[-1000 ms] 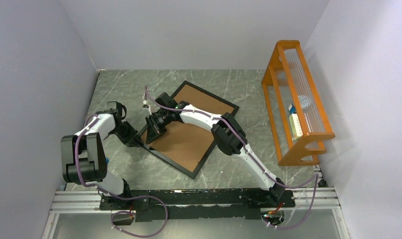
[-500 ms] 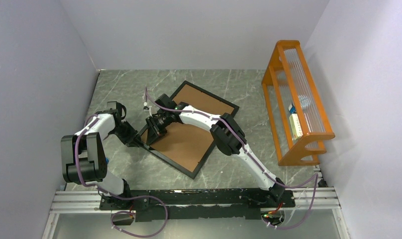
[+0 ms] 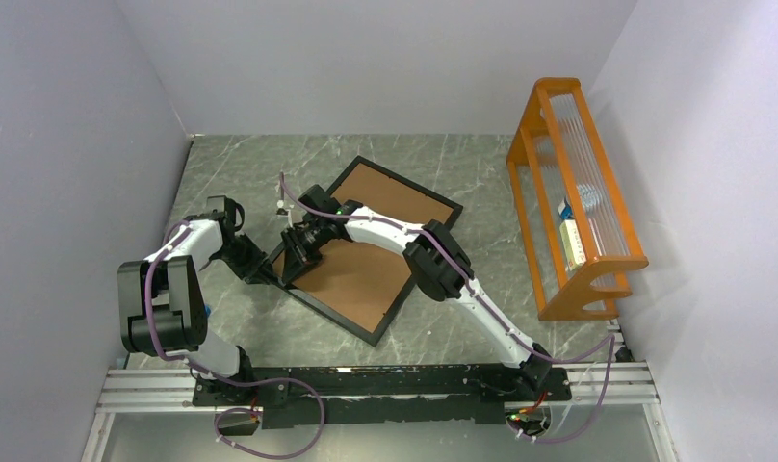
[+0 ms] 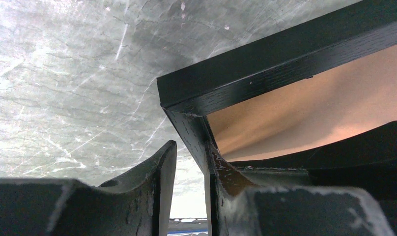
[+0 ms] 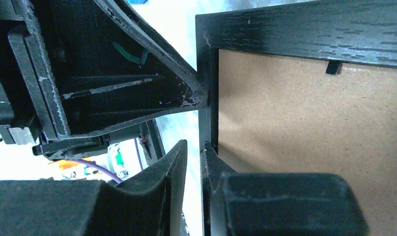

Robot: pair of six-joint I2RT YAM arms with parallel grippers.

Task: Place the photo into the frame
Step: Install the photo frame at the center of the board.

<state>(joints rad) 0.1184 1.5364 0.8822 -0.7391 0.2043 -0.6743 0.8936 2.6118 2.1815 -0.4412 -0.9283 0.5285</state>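
Left pincer and right pincer sit at the frame rail's leftmost corner, jaws narrowly parted; clamping cannot be told.

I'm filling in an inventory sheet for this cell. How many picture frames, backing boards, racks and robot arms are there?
Black frame: 1
Brown backing board: 1
Orange rack: 1
Robot arms: 2, left arm and right arm
Total: 5

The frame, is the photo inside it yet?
Done: the brown backing board sits in the frame, back side up. In hand: the left gripper and right gripper straddle its left corner. Left: hard to say, since no photo is visible.
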